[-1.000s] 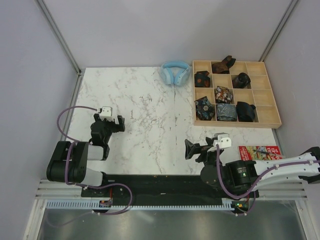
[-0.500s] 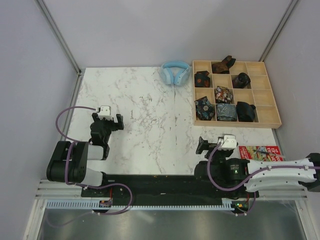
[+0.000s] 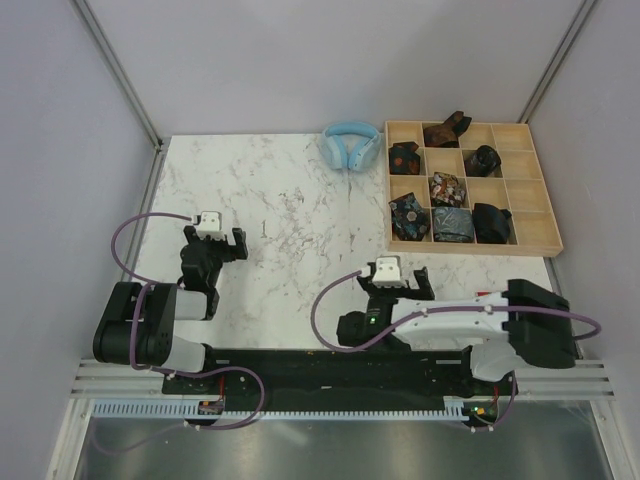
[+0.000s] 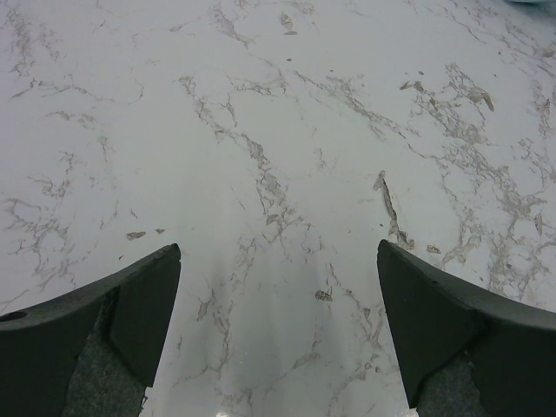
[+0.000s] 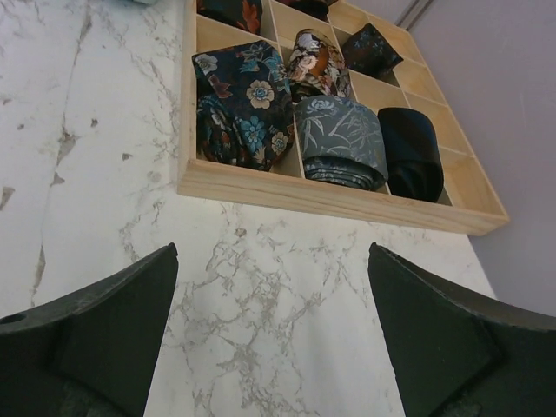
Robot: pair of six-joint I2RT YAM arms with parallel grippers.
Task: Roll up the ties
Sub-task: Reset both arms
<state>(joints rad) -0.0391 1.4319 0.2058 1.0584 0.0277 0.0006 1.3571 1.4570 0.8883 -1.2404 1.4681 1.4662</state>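
Several rolled ties sit in the compartments of a wooden tray (image 3: pixel 540 235) at the right. In the right wrist view the nearest row holds a dark floral tie (image 5: pixel 244 108), a grey leaf-patterned tie (image 5: pixel 340 142) and a plain black tie (image 5: pixel 412 164). A brown patterned tie (image 5: pixel 314 62) lies behind them. My right gripper (image 5: pixel 271 254) stands open over bare marble just short of the tray's front wall (image 5: pixel 330 198). My left gripper (image 4: pixel 278 254) is open too, low over bare marble at the left, nothing between its fingers. From above, the left gripper (image 3: pixel 214 241) and right gripper (image 3: pixel 394 277) are far apart.
Light blue headphones (image 3: pixel 350 144) lie at the back of the marble table (image 3: pixel 300 200), just left of the tray. A sliver of a red booklet (image 3: pixel 488 294) shows by the right arm's forearm. Grey walls close in the table's sides.
The right arm has turned its wrist at the table's middle front, now facing the tray and covering most of the red booklet. The left arm has stayed put.
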